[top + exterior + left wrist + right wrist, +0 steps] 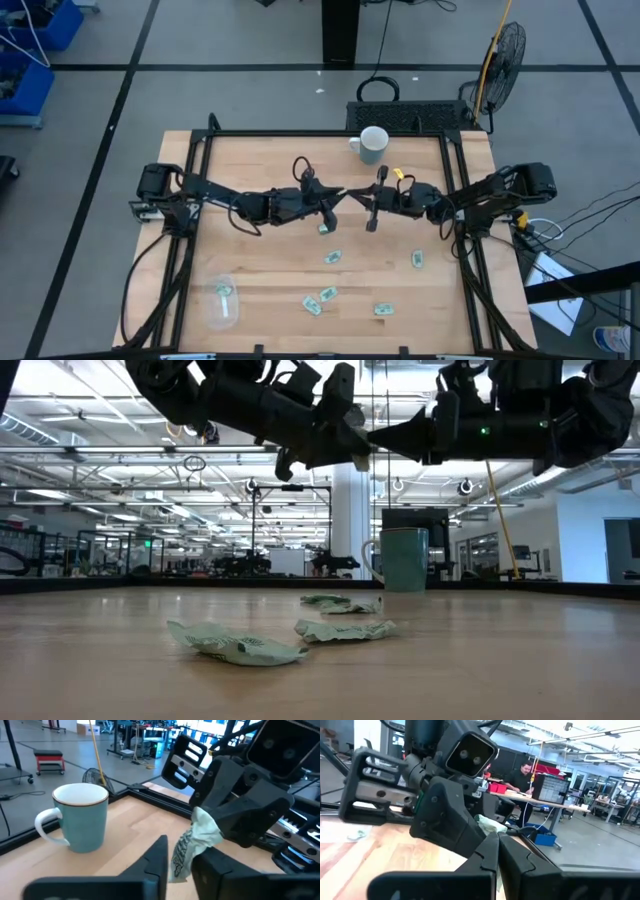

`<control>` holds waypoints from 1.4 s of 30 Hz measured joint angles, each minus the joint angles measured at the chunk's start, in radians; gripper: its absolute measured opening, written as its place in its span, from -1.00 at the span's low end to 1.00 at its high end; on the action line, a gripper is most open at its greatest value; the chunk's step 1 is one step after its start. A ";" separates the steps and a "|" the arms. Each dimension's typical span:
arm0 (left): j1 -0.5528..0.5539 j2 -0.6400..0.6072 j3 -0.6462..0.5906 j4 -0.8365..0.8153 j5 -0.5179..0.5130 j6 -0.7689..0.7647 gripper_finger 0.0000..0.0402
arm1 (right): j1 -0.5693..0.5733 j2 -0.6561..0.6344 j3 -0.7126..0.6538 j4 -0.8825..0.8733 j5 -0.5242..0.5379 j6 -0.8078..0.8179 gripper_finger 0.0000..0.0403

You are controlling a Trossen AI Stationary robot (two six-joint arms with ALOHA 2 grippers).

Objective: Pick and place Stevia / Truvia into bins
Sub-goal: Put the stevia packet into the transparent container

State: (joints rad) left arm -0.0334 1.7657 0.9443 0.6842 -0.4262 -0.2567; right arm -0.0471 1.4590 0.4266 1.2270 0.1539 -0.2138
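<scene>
My left gripper (338, 198) and my right gripper (354, 196) meet tip to tip above the middle of the table, the right shut and the left still closing on one crumpled pale green and white packet (192, 842). The packet also shows in the right wrist view (491, 825). Several more packets lie flat on the wood nearer the front: (332, 257), (418, 260), (311, 306), (382, 309). Some show in the low view (240, 645). The clear tub (223, 302) stands at the front left with a packet in it. My left gripper is closing on the packet's lower end (181, 862) between its two fingers, coming level from the table's left. The packet is lifted clear of the table and stands crumpled between the two grippers. My right gripper holds the packet's other end (205, 822) at its fingertips, coming level from the table's right. Its fingers (487, 855) look closed together, with the packet sticking out past their tips. The exact place of contact is hidden by the fingers.
A pale teal mug (372, 145), with a handle, stands at the table's far edge; it also shows in the left wrist view (82, 817). A dark frame (300, 133) runs round the tabletop. A person sits in the room beyond (522, 775).
</scene>
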 joint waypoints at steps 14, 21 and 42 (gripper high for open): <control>0.000 -0.001 0.000 -0.003 0.007 0.015 -0.94 | 0.000 -0.001 0.023 -0.051 0.001 -0.015 -0.71; -0.011 -0.088 -0.001 -0.167 0.034 -0.050 -0.93 | 0.015 0.000 0.010 -0.180 0.031 0.018 -0.39; -0.633 -0.515 0.000 -1.496 0.375 -1.123 -0.96 | 0.049 0.000 -0.058 -0.161 0.029 0.019 -0.33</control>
State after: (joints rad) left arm -0.6660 1.2510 0.9440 -0.8117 -0.0513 -1.3799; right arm 0.0021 1.4590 0.3691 1.0657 0.1825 -0.1951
